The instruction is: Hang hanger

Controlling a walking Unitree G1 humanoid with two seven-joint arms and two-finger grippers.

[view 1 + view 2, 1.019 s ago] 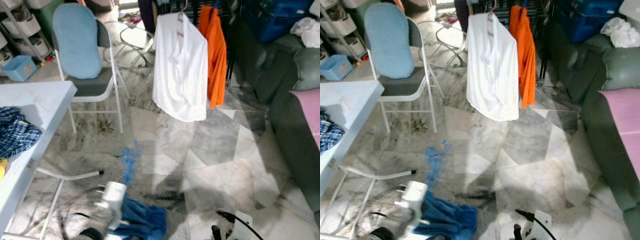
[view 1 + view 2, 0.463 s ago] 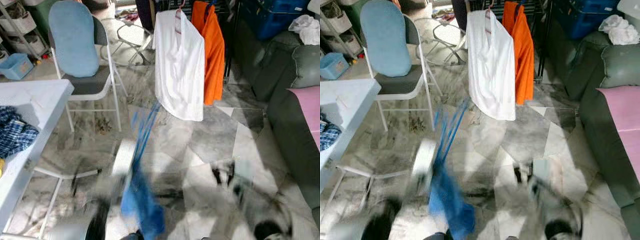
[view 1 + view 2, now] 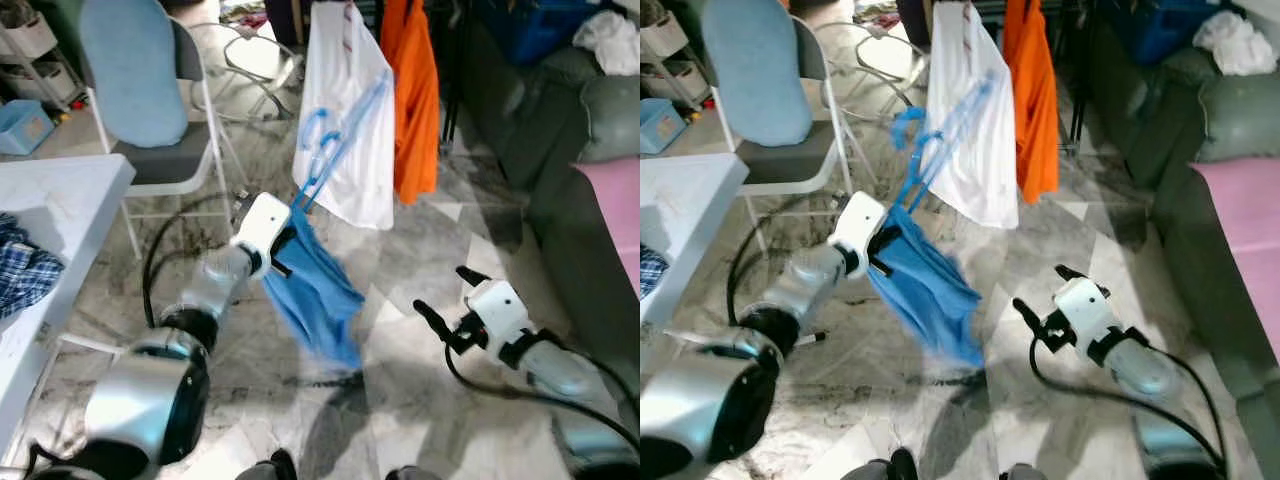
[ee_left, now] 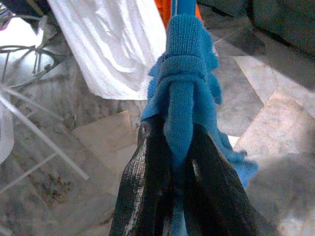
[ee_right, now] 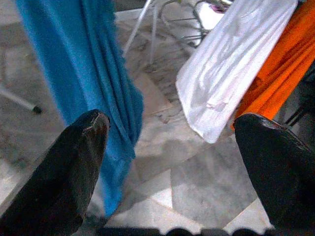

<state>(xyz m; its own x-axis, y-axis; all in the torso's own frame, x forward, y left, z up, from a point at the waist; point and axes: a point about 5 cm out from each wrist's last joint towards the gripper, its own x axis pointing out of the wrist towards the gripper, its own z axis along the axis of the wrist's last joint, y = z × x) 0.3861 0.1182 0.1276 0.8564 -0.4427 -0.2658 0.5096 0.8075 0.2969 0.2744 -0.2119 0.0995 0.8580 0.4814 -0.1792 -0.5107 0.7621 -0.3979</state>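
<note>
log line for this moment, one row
left gripper: shut on blue hanger with blue garment | right gripper: open, idle | white shirt ahead

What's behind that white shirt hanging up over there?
Beside and partly behind the white shirt hangs an orange garment. Dark upright bars show past it; what the clothes hang from is covered or out of frame.

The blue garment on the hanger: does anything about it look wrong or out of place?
Yes. The blue garment hangs bunched in one narrow bundle below the left gripper, not spread across the blue hanger. The hanger itself is tilted steeply, its hook pointing up toward the white shirt.
</note>
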